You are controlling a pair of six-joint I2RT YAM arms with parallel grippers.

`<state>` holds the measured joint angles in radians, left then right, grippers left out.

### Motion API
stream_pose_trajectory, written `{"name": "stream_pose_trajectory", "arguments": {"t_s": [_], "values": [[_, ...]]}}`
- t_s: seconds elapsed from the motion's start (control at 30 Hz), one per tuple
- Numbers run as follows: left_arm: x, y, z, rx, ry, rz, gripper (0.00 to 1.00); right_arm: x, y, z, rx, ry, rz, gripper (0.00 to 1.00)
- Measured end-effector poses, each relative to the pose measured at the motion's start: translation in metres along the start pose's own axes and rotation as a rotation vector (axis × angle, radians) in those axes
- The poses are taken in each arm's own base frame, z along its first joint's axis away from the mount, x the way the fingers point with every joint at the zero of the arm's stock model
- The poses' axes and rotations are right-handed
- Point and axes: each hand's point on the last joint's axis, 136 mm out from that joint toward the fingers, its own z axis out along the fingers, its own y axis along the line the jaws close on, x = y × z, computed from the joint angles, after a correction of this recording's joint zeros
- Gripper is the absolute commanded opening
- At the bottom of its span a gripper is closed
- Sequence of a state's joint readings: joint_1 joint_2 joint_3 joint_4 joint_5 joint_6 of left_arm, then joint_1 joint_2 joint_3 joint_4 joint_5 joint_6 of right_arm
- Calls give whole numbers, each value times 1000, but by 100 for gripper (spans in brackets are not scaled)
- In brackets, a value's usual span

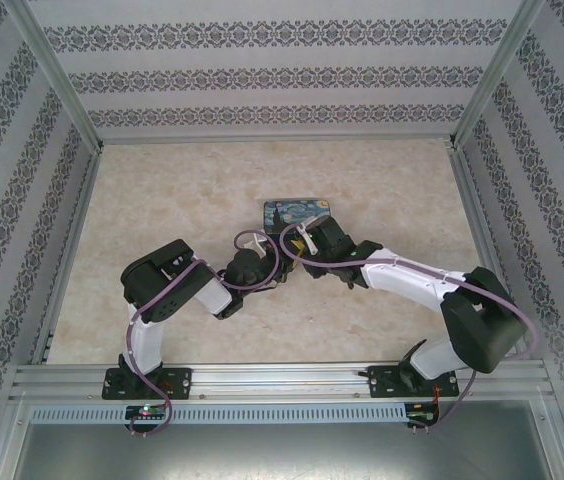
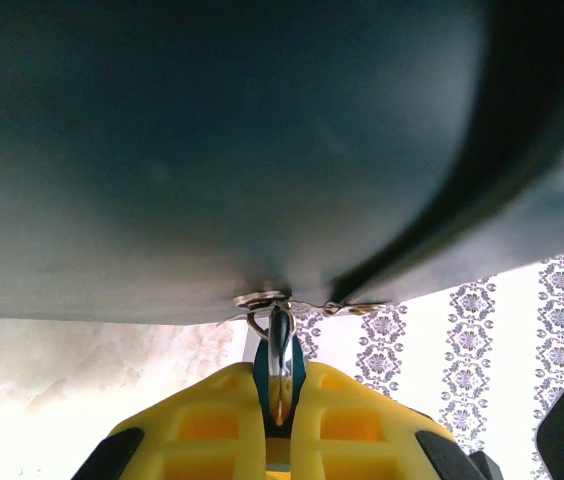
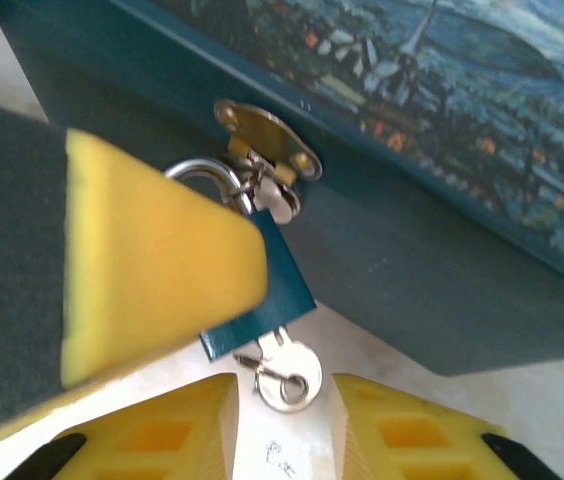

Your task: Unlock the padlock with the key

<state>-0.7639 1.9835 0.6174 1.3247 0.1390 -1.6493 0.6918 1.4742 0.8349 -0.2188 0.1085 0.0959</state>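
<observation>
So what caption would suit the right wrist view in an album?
Teal padlock on the painted box's hasp, key inserted, left gripper pinching the lock, right gripper open around the key.

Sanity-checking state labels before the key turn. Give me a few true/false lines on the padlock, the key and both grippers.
1. The key sticks out of the bottom of the padlock. True.
2. The right gripper is shut on the key. False: its fingers stand apart on either side of the key head, not touching it.
3. The left gripper clamps the padlock body between its fingers. True.
4. The padlock lies loose on the table, away from the painted box. False: its shackle hangs from the brass hasp on the box front.
</observation>
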Motion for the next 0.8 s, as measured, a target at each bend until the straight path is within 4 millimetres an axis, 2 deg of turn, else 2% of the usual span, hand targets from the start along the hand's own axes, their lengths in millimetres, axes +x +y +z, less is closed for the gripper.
{"name": "stream_pose_trajectory", "arguments": {"t_s": [0.23,0.47,0.53,0.6,0.7,0.8], "values": [[-3,1,-1,-3,-7,-1,0,-4,1,3,-2,-1,-10,2],[-4,3,-2,-8,-12,-1,0,-4,3,3,-71,8,55,0],[-4,3,-2,-9,-13,-1,0,-4,3,2,-99,10,86,23],[-4,3,-2,-8,-10,-1,0,-6,3,0,-131,2,130,37],[-3,8,-5,-22,-9,1,0,-16,-1,-14,-173,-58,203,51],[-4,14,-8,-36,-9,12,1,-22,-10,-33,-202,-131,279,58]]}}
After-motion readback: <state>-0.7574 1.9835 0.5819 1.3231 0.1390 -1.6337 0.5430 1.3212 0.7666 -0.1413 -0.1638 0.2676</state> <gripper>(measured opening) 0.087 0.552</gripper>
